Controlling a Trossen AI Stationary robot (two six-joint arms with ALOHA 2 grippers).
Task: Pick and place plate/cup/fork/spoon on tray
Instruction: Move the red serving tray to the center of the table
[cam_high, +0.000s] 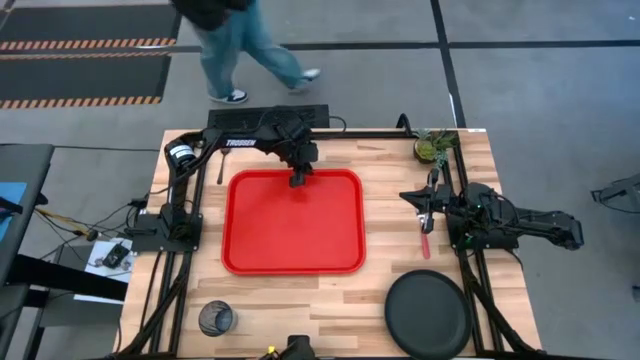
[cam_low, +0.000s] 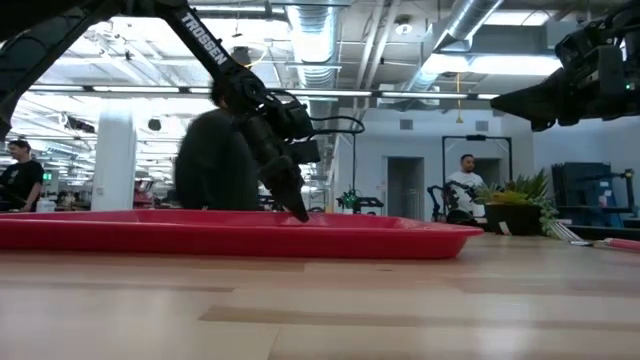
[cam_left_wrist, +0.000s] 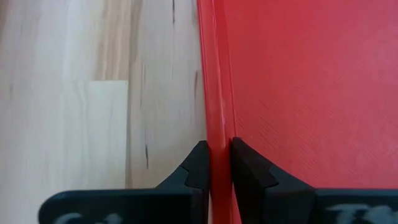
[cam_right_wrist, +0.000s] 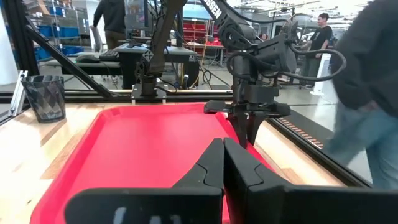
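Zero of four items loaded on the bright red rectangular plastic tray (cam_high: 255, 235).
Left claw (cam_high: 298, 180) pinches the tray's 12 o'clock lip; right claw (cam_high: 428, 222), fingers together, hovers above the red-handled fork (cam_high: 426, 245). Matte black round plate (cam_high: 428, 315), tinted tumbler cup (cam_high: 215, 319) remain on bench (cam_high: 300, 305); spoon beside the tray.
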